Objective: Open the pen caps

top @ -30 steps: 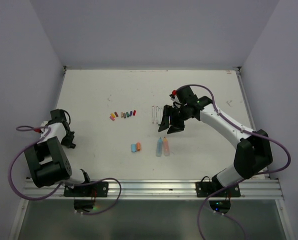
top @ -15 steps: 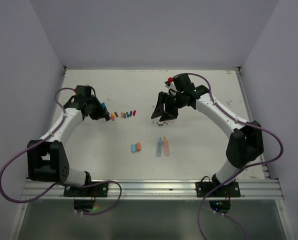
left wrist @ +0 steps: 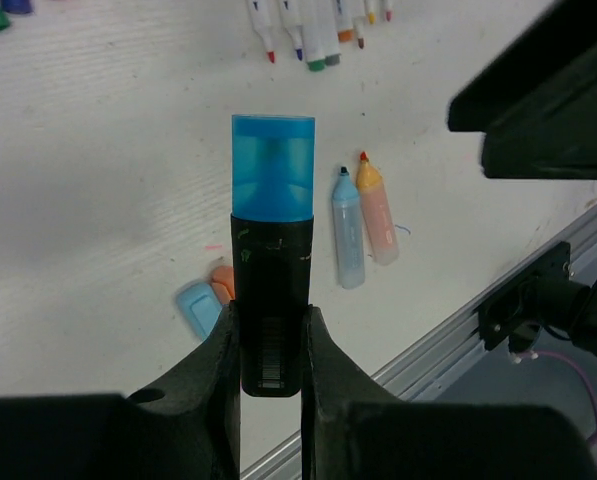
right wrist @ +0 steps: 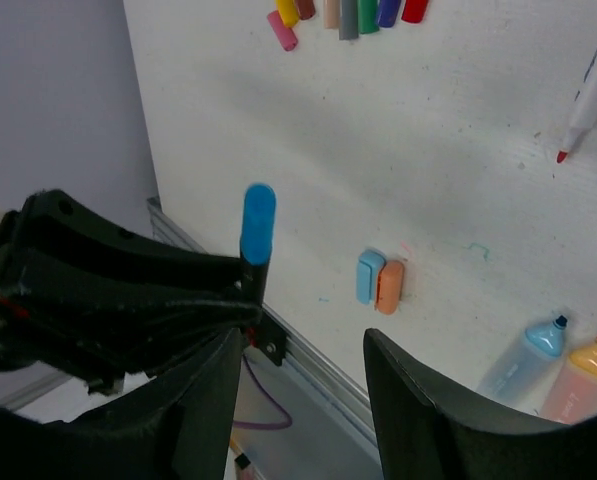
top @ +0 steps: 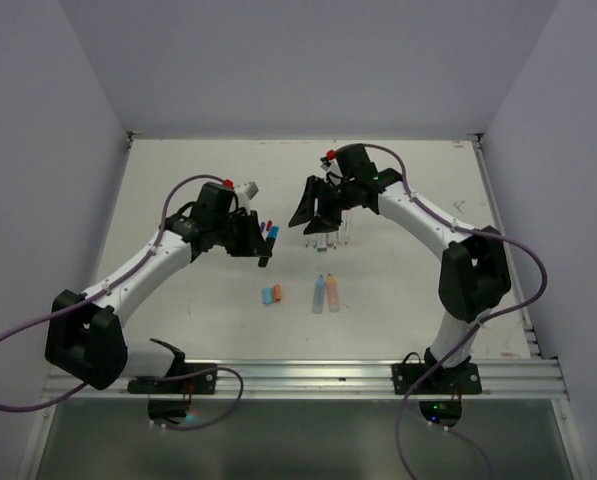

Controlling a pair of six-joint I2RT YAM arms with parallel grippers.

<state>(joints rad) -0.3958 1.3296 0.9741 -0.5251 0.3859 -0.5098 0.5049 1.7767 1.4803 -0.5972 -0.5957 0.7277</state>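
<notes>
The desk lies bare along its right edge, along the far edge and in the far-left corner, so a pincer has room there. The middle is crowded. The left pincer, clamped on a marker, hangs near the wide-spread right pincer, with only a narrow gap between them. Under them lie thin pens and the row of pen caps. Toward the near edge, two loose caps and two highlighters lie with a lane between the pairs.

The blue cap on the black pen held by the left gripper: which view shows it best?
The left wrist view: the blue cap stands close and whole above the black pen. The right wrist view shows it smaller, farther away. The top view gives only a blue speck.
</notes>
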